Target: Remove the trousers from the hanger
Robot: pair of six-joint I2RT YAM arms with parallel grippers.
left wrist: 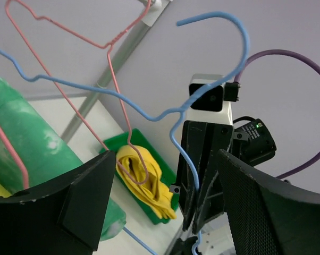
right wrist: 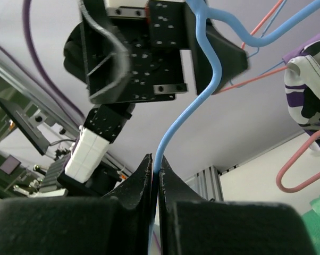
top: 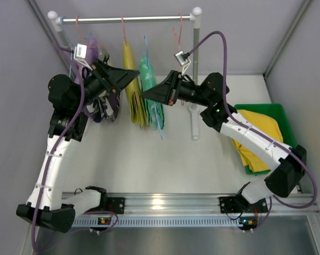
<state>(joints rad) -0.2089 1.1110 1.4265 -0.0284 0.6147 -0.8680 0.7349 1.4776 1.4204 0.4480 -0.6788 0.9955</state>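
Observation:
The mint green trousers (top: pixel 149 79) hang on a blue wire hanger (top: pixel 145 45), beside the olive-yellow trousers (top: pixel 133 93) under the rail (top: pixel 128 19). My right gripper (top: pixel 145 93) is shut on the blue hanger's wire (right wrist: pixel 173 125); the jaws meet around it (right wrist: pixel 156 172). My left gripper (top: pixel 134 76) is open, its fingers on either side of the blue wire (left wrist: pixel 176 143) without touching it. The green trousers (left wrist: pixel 32 154) fill the left of the left wrist view. The bright yellow trousers (top: pixel 258 133) lie in the green bin (top: pixel 279 111), also seen in the left wrist view (left wrist: pixel 144 180).
A camouflage garment (top: pixel 104 109) and a lilac one (top: pixel 91 48) hang at the rail's left end, behind my left arm. An empty pink hanger (top: pixel 177 34) hangs near the right post (top: pixel 195 79). Pink wire (left wrist: pixel 115 79) crosses the left wrist view.

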